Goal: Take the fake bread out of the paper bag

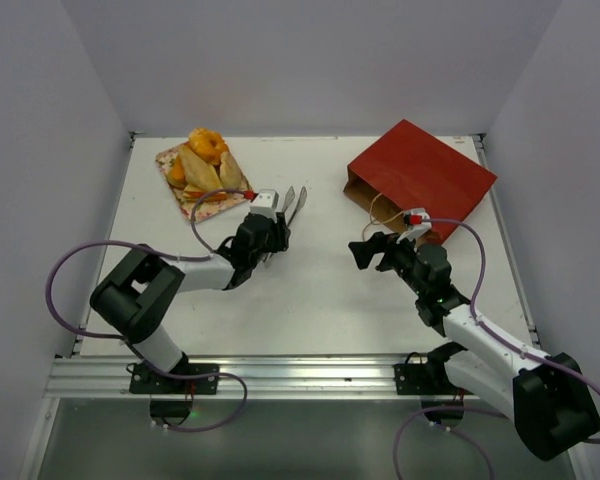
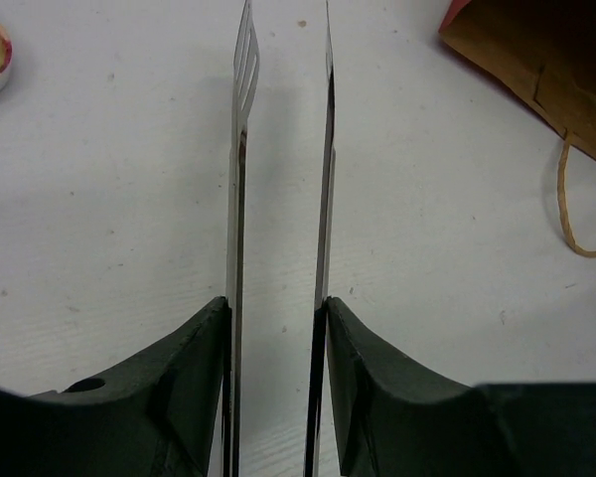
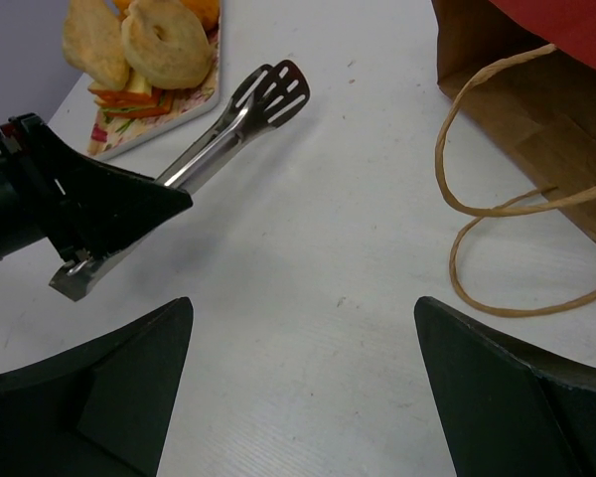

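Resting on tray, fake bread looked light, rigid, graspable across middles; left pincer pinched tongs; right pincer spread.

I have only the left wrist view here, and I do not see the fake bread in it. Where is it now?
Observer: The fake bread lies piled on the floral tray, at the far left of the table.
Operator: And the other arm, does it hold something?
Observer: No. The right end effector is open and empty, close to the cord handles of the paper bag.
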